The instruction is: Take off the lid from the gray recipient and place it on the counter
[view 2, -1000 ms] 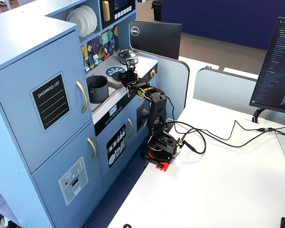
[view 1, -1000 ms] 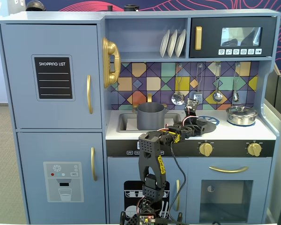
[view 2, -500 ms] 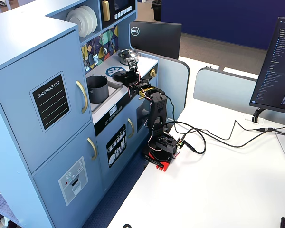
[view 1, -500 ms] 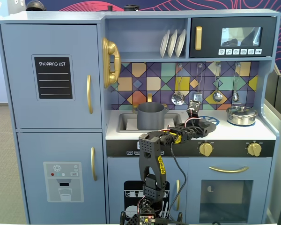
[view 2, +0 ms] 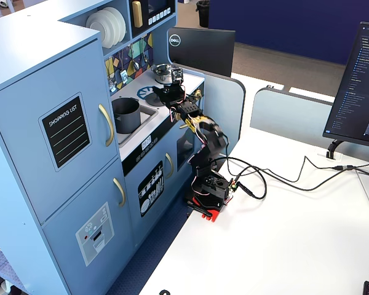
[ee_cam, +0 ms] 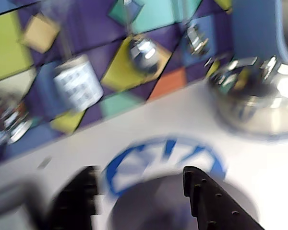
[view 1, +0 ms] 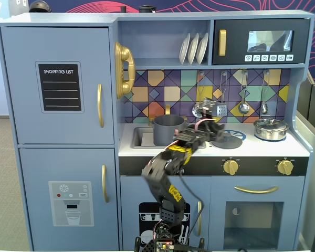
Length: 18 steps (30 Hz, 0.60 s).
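Note:
The gray recipient point(view 1: 168, 129) stands open in the sink at the left of the counter point(view 1: 262, 148), with no lid on it; it also shows in the other fixed view point(view 2: 128, 114). The dark-gray lid point(view 1: 227, 140) lies flat on the counter over the front edge of the blue burner print point(view 1: 236, 134). In the blurred wrist view the lid point(ee_cam: 168, 208) is low between the two black fingers point(ee_cam: 206, 201). My gripper point(view 1: 212, 125) is just above and left of the lid. In the wrist view my gripper point(ee_cam: 139, 175) is open, its jaws wide apart and holding nothing.
A shiny silver pot point(view 1: 271, 128) with its own lid stands at the counter's right end, close to the burner print; it also shows in the wrist view point(ee_cam: 259, 100). Utensils point(view 1: 243, 106) hang on the tiled back wall. The sink point(view 1: 142, 137) lies under the gray pot.

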{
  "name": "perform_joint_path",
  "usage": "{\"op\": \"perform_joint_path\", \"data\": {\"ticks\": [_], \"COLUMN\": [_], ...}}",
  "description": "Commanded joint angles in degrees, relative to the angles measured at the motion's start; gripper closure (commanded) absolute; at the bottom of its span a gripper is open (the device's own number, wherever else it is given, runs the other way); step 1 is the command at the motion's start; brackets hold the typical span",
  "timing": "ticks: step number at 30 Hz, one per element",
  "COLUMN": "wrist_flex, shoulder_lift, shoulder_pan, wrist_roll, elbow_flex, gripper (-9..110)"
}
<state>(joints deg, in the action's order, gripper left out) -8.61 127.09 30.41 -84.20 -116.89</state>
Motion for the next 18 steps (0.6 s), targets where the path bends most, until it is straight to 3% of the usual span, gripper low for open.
{"op": "perform_joint_path", "data": {"ticks": [1, 4, 11, 18], "wrist_flex": [-24.3, -38.9, -59.4, -61.3], "shoulder_lift": [22.3, 34.1, 53.0, 54.9], "shoulder_pan": [-4.8, -11.3, -25.3, -31.0], "wrist_roll": [2.5, 3.9, 0.1, -4.9], "elbow_flex": [-3.1, -8.7, -28.4, -45.9], "gripper": [102, 102, 102, 102]}}
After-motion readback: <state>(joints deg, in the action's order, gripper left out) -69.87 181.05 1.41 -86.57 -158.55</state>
